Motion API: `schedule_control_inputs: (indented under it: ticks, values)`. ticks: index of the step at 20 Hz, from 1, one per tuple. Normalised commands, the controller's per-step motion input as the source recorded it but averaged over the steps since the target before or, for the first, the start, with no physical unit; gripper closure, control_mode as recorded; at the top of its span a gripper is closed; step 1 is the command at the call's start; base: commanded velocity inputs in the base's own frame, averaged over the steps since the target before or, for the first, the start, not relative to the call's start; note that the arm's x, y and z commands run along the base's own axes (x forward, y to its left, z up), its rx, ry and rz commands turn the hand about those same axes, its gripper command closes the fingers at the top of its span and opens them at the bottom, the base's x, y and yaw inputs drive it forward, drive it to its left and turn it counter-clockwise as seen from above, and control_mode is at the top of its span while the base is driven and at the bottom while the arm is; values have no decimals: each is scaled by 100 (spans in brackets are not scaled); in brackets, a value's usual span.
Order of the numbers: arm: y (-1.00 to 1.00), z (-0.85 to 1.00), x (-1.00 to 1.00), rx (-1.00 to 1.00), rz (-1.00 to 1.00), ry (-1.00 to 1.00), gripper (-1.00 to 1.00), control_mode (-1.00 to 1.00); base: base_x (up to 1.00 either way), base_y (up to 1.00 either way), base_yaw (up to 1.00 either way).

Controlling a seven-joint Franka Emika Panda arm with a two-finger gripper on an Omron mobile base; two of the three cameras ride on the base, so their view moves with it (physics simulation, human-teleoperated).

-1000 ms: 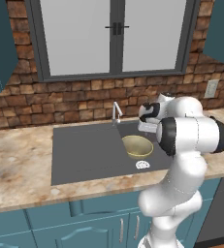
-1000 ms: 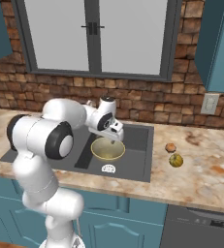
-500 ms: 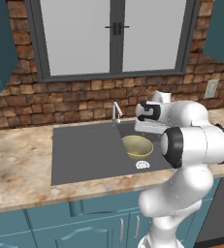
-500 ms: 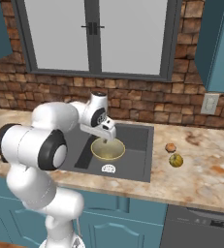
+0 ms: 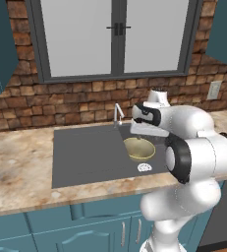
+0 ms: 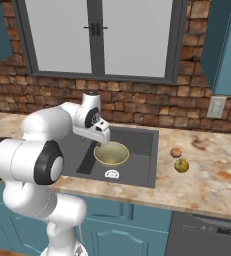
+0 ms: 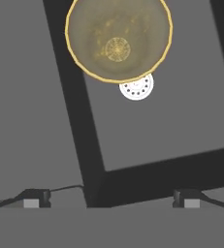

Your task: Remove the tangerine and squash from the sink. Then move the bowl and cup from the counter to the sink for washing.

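The olive-brass bowl [image 5: 138, 148] [image 6: 111, 153] [image 7: 118, 38] rests upright in the sink's deeper basin, just behind the white drain [image 7: 136, 87]. My gripper [image 5: 134, 132] [image 6: 103, 140] [image 7: 111, 199] hangs open and holds nothing, above the basin's left wall where it meets the flat drainboard [image 5: 85, 152], just left of the bowl. On the counter to the right of the sink [image 6: 146, 170] lie the tangerine [image 6: 175, 152] and, nearer the front, the yellow-green squash [image 6: 181, 165]. The cup is out of view.
The chrome faucet [image 5: 117, 114] stands at the sink's back edge, close behind my hand. A brick wall and a window rise behind the counter. Marbled counter [image 5: 16, 167] stretches to the left of the sink.
My hand has swung left and slightly up, from over the bowl's right side to the basin's left wall. The bowl and both fruits have stayed put.
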Motion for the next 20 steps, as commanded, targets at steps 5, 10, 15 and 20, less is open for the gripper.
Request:
schedule_control_inputs:
  ticks: [5,10,15,20]
  values:
    - [36,11,-26,-2,0,0,-100,-100,0,0,0]
    - [36,11,-26,-1,0,0,-100,-100,0,0,0]
    - [40,12,-23,-1,0,1,-100,-100,0,0,0]
    - [42,12,-22,-3,0,0,-100,-100,0,0,0]
